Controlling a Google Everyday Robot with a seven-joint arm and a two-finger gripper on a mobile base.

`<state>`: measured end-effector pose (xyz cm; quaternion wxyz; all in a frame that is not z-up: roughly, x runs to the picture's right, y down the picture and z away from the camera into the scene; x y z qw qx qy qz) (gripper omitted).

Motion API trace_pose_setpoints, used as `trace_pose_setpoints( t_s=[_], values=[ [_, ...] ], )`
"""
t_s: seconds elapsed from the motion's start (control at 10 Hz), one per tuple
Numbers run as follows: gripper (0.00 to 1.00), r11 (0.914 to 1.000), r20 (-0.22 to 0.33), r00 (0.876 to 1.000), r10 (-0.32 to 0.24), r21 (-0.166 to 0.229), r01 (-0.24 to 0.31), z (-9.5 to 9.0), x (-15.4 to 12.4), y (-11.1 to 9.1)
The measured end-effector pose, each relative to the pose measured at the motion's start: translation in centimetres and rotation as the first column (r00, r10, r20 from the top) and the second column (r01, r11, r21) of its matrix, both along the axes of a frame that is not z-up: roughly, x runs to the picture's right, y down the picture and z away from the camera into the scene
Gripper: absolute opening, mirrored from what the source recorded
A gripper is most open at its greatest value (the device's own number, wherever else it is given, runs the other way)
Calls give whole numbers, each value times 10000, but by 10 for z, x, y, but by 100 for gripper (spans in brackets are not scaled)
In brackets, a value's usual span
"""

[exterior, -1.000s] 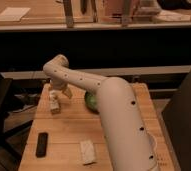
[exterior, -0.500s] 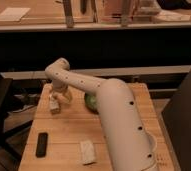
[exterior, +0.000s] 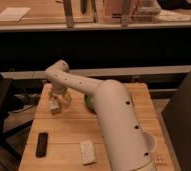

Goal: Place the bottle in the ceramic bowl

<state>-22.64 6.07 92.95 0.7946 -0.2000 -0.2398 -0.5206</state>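
1. My hand (exterior: 59,96) hung low over the bench (exterior: 69,131), at about 10 o'clock on the benchtop, taking the far edge as 12.
2. Its jaws stood wide, and I held nothing that I could make out.
3. The bottle (exterior: 54,106) lay on the bench just beside my hand, at roughly 7 o'clock from it. Whether a finger touched it I could not tell.
4. The bottle looked whitish and lay on its side, but its cap I could not make out.
5. The ceramic bowl (exterior: 89,103) sat at 3 o'clock from the bottle, near it but apart, toward the far side of the benchtop. Only a green sliver of it showed, as my arm (exterior: 116,125) covered the rest.
6. My arm ran from 5 o'clock up across the bench to an elbow above the bottle, then bent down to the hand.
7. A dark flat rectangular object (exterior: 41,144) lay at 8 o'clock on the benchtop, well apart from the bottle.
8. A flat white packet (exterior: 87,151) lay at 6 o'clock near the front edge, just beside my arm.
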Motion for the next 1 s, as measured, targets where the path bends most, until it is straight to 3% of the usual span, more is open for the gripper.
trace_pose_setpoints(
  t_s=[0.7,0.9,1.0],
  values=[
    [80,9999,51,10000,-76,-91,77,12,-5,11],
    [73,9999,87,9999,-98,-49,99,14,-7,13],
    [60,9999,93,9999,-118,-33,118,14,-11,15]
  ],
)
